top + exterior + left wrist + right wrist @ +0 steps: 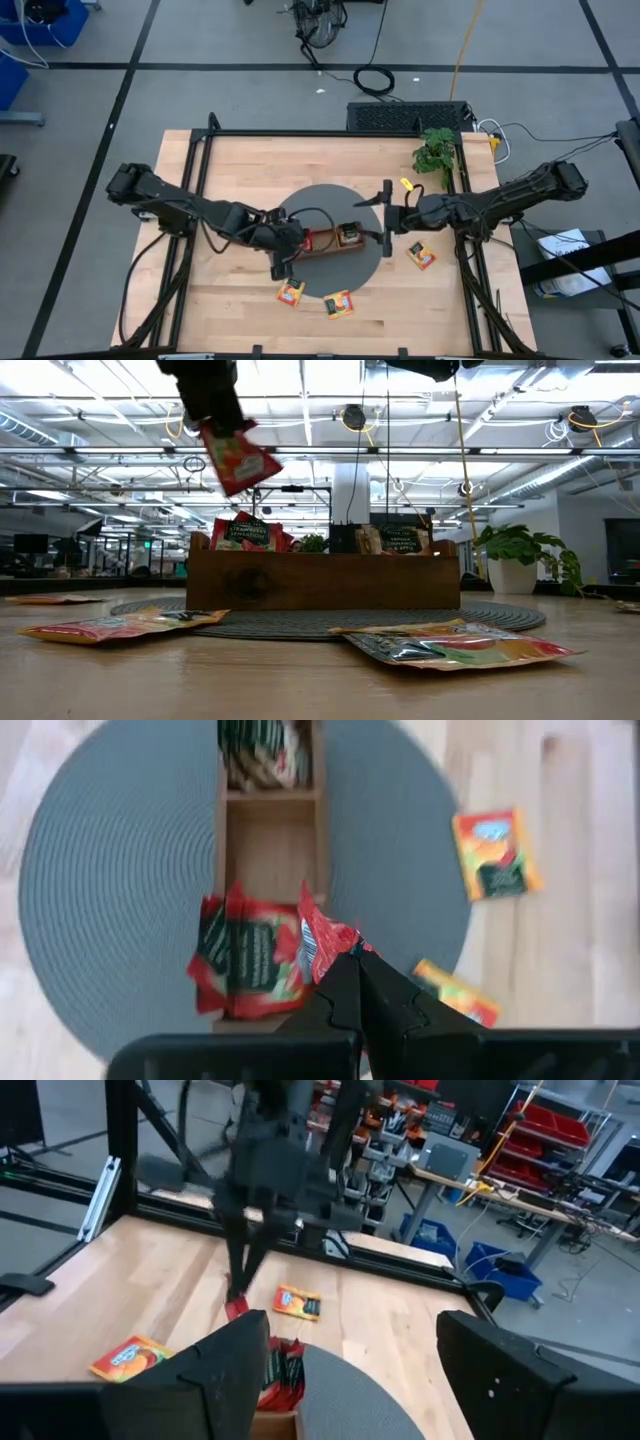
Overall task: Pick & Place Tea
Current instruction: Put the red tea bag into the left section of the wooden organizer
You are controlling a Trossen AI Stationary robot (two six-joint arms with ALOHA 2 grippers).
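While hanging over the left end of the brown three-compartment wooden tray, was pinching one small flat red square tea packet by a corner, in the left gripper with fingers shut tight. Dangled there tilted, clear of the tray, above the left compartment. Already held a loose heap of red packets in that compartment, some leaning over the wall. Showed a bare middle compartment, and whitish dark-printed packets in the right one. Sat on a round grey woven mat on the pale wooden table.

Looked like the placing step: red to red. Called for coming down straight and slow, centred over the compartment rather than its wall, since seemed to hang close to that edge. Best let go low, with the free corner already among the heap. Light and floppy, so likely to flutter or slide onto the mat if dropped from height. Worth keeping the fingers from nudging the leaning packets out.

Waited at the right end of the tray with the right gripper, fingers spread wide and nothing between them. Left orange-yellow flat packets lying on the table, two just off the near edge of the mat and another off to the right, all apart from the tray.
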